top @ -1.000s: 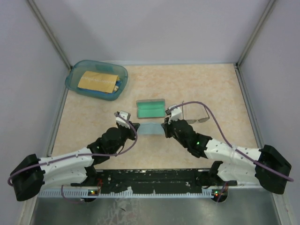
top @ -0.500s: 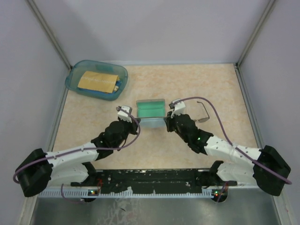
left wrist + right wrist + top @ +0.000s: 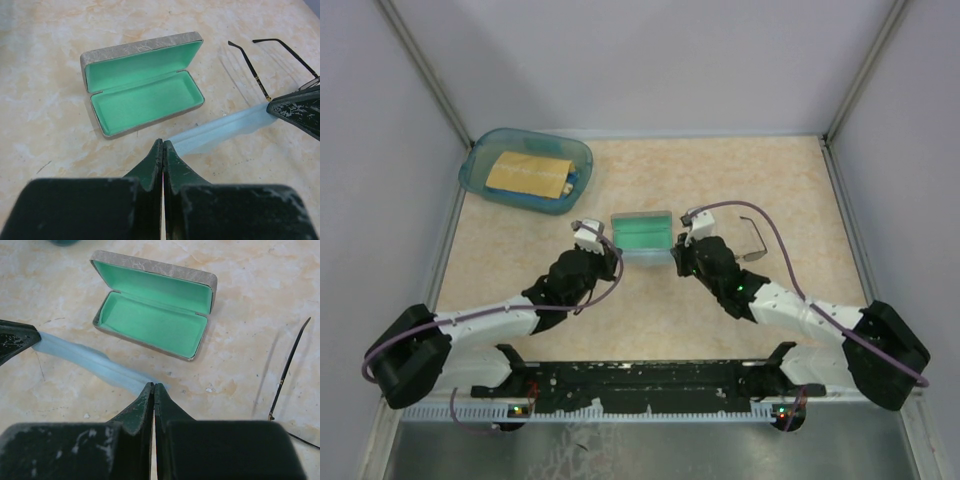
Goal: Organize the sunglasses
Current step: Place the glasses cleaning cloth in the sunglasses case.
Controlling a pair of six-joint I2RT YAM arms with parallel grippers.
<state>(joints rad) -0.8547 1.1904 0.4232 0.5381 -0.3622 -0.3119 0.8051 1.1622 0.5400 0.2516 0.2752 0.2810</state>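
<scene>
We're early in this one, by our reading. The sunglasses [image 3: 752, 240] lie flat on the table with their temples unfolded, outside the case [image 3: 642, 232]. The case sits open, teal lining up, with nothing inside.

Neither arm is on the glasses. The left gripper [image 3: 163, 145] has its jaws pressed together on one end of the light blue cloth [image 3: 220, 131]. The right gripper [image 3: 153, 387] is pinched tight on the other end. The cloth stretches as a band between them, just at the case's 6 o'clock.

So the cloth is in hand and everything else looks undone. We judge the cloth has to be settled first, then the glasses folded, laid in the case and the lid closed.

In the overhead view the sunglasses sit at the case's 3 o'clock. They are near the right gripper at about its 2 o'clock, not touching. From the left gripper they are well apart at 3 o'clock, beyond the right gripper.
</scene>
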